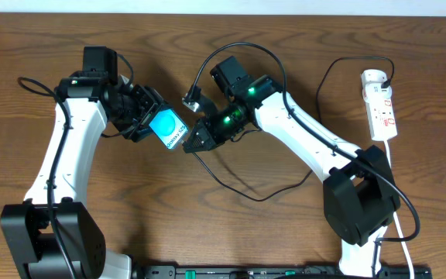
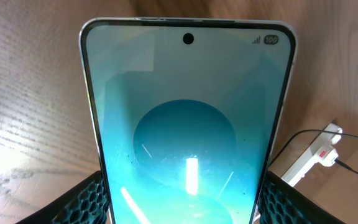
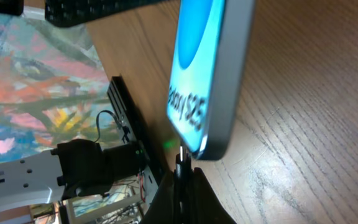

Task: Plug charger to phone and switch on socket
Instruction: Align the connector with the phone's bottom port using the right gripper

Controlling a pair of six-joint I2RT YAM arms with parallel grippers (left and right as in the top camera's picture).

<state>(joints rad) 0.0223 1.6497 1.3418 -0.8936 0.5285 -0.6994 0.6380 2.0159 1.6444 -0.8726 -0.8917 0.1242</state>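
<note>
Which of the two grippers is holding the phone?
The left gripper: its fingers clamp the phone by its sides. The right gripper instead holds the charger, with its tip right at the phone's edge.

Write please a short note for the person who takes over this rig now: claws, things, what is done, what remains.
Left claw: shut on the phone, screen lit.
Right claw: shut on the charger near its tip. The tip sits at the phone's bottom edge and does not look seated.
Socket: on the right arm's side, away from both claws, with a black plug in it. Switch state unreadable.
Done: both grasps, alignment.
Left: push the tip in, switch the socket on.
</note>
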